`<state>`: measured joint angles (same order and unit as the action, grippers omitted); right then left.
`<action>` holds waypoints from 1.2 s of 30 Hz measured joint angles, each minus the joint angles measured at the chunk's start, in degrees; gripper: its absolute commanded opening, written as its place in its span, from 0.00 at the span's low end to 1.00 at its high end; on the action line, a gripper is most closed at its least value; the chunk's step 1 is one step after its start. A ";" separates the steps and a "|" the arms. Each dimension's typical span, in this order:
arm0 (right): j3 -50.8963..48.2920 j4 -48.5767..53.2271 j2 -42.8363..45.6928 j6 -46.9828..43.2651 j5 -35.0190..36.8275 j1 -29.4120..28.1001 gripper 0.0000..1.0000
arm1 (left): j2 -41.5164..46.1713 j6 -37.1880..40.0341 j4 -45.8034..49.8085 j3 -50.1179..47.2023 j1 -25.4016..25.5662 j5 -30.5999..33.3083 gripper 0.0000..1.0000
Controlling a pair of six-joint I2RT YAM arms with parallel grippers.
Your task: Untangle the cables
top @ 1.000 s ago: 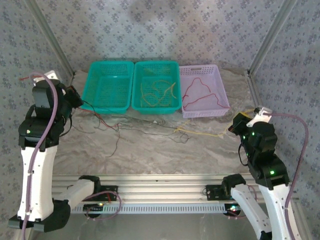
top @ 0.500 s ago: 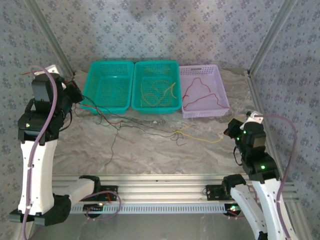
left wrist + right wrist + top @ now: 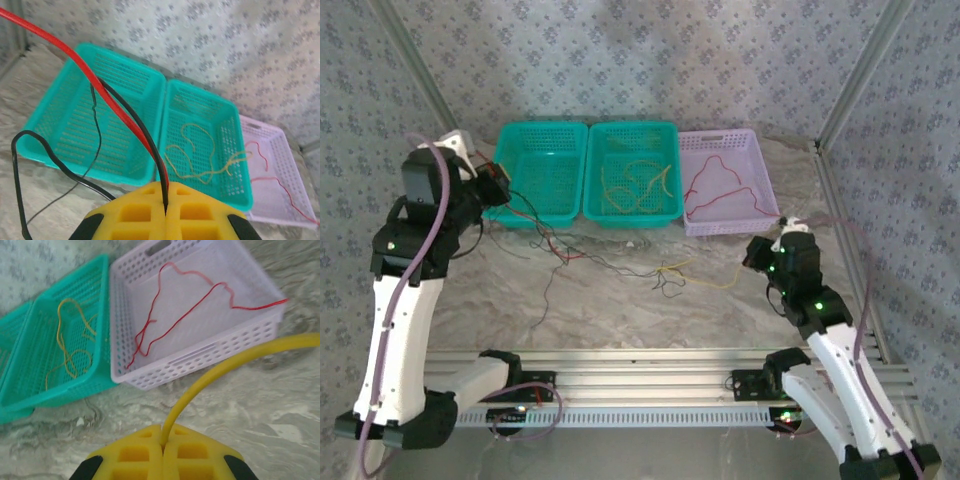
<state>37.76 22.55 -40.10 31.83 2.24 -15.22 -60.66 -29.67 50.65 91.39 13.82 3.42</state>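
Top view: grey marbled worktop [image 3: 620, 315], floral wallpaper on the walls [image 3: 650, 60], metal posts [image 3: 417, 70] in the corners. At the far edge we see the left teal basket [image 3: 530, 216], middle teal basket [image 3: 630, 222] and lilac basket [image 3: 725, 228] side by side. The cables [image 3: 620, 262] lie tangled mid-worktop. Dark strands run up to the left fingers [image 3: 502, 185] by the left teal basket, and a yellow one runs to the right fingers [image 3: 753, 252] near the lilac basket.

Left wrist: we see the left fingers pressed together on a red cable [image 3: 60, 44] and a black cable [image 3: 131, 114]. Yellow strands [image 3: 197, 175] lie in the middle teal basket.

Right wrist: the right fingers are clamped on a yellow cable [image 3: 240, 357]. A red strand [image 3: 190, 310] lies in the lilac basket.
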 measured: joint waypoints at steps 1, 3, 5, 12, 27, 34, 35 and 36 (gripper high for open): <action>0.00 -0.63 -1.40 -0.31 -0.20 -1.18 0.09 | -0.33 -0.02 -0.28 -0.09 1.68 0.17 0.00; -0.02 -1.88 -4.48 -1.38 -0.28 -4.31 0.19 | -1.07 -0.02 -1.33 -0.09 5.25 0.26 0.00; -0.02 -3.13 -5.25 -2.82 -0.33 -7.04 0.32 | -1.77 0.00 -2.27 -0.09 7.72 0.24 0.00; 0.02 -12.81 -6.01 -9.05 -8.48 -12.74 0.62 | -5.11 -0.39 -5.60 -0.07 14.80 0.46 0.00; 7.48 -29.42 -25.68 -19.34 -19.17 -32.61 0.72 | -7.96 -2.80 -8.26 2.64 23.19 1.09 0.00; 10.64 -32.68 -29.11 -20.79 -18.58 -34.45 0.71 | -8.85 -3.26 -8.52 2.64 25.79 1.62 0.00; 10.73 -32.94 -29.09 -20.79 -18.56 -34.49 0.71 | -8.85 -3.30 -8.52 2.64 26.03 1.88 0.00; 10.82 -33.35 -29.09 -20.79 -18.53 -34.62 0.71 | -8.85 -3.41 -8.52 2.64 26.27 2.03 0.00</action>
<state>48.58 -10.81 -69.19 11.05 -16.29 -49.84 -69.52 -33.08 42.13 94.04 40.10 5.45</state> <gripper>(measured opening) 0.712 0.041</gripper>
